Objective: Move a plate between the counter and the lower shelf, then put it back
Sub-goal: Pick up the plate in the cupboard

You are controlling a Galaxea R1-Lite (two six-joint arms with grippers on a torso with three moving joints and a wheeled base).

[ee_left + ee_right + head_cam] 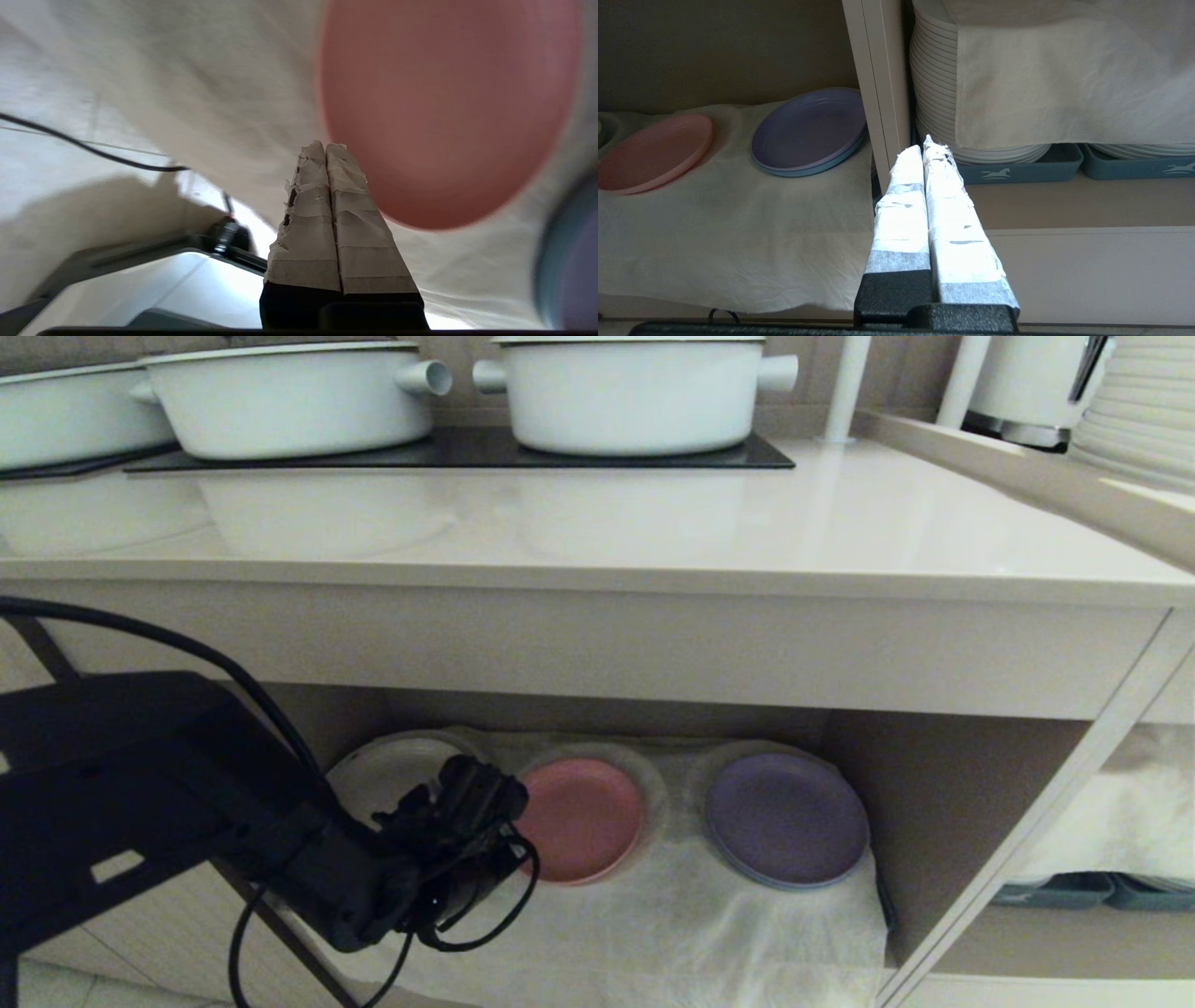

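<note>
While the plate [581,818] lies flat on the cloth [653,933] of the lower shelf [934,775], left of a purple plate [787,818], it looks light, stiff and slick; its near rim seems best to pinch. The left gripper [325,145], jaws pressed together and empty, hangs beside that rim. The counter [597,532] above offers room.

Three pots [644,392] stand at the back of the tabletop [653,523]. Below, in the lower shelf [653,933], the plate [583,817] lies left of another plate [787,819].
</note>
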